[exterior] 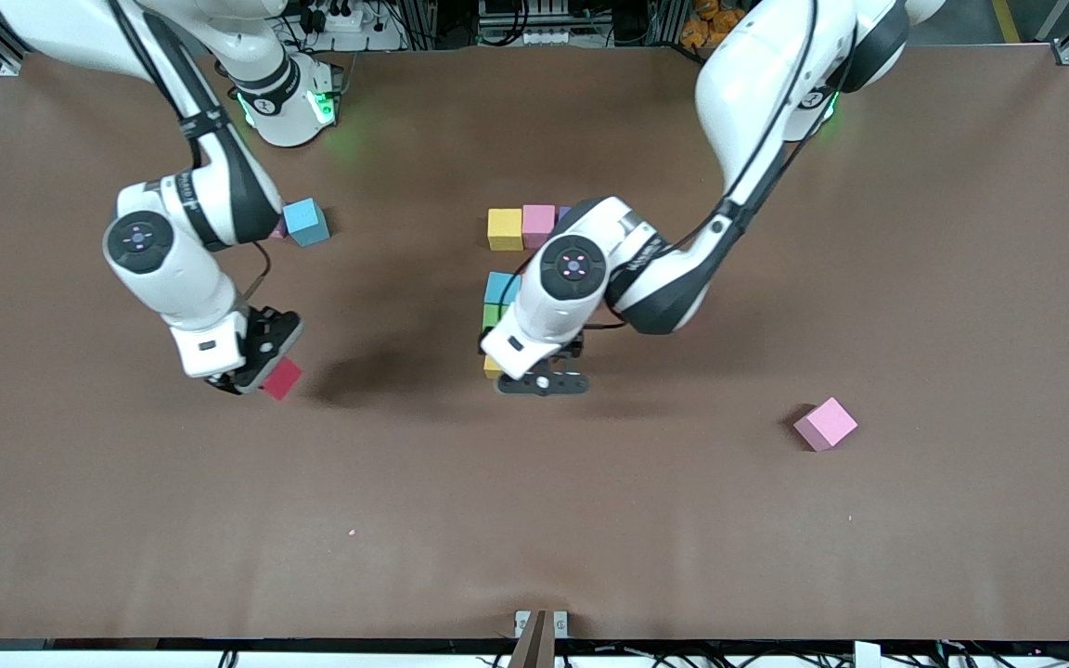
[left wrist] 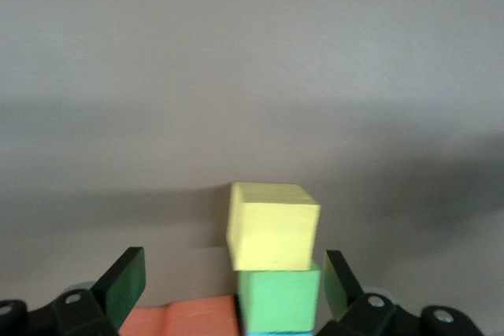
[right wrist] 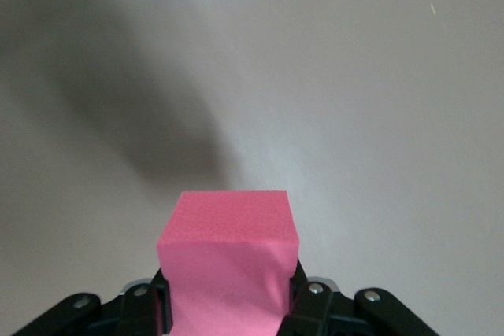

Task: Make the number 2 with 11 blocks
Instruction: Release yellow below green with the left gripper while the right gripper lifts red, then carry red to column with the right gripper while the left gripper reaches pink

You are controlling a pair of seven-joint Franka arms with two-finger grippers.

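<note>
While I watch both arms, these are my worries:

Right gripper (exterior: 261, 376): clamped on a red block (exterior: 282, 378), held up over bare table toward the right arm's end.

Left gripper (left wrist: 228, 289): fingers apart, well above the yellow block (left wrist: 272, 226) at the near end of the number 2 (exterior: 508, 278), with a green block (left wrist: 279, 298) just next to it and an orange block (left wrist: 185, 319) beside that.

Risk, left: I judge that moving too low could drag a finger across the yellow block and skew the column.

Risk, right: I suspect the red block could twist in the grip, then land askew or shove placed cubes.

Risk, arms: both may crowd the digit, so I would let one clear first.

Loose blocks: a blue block (exterior: 306, 222) lies near the right arm's base; a pink block (exterior: 825, 424) sits well apart toward the left arm's end.

Surface: the table (exterior: 683, 520) is covered in matte brown, with soft shadows.

Room: I see cables and power strips (exterior: 349, 19) along the table's top edge.
</note>
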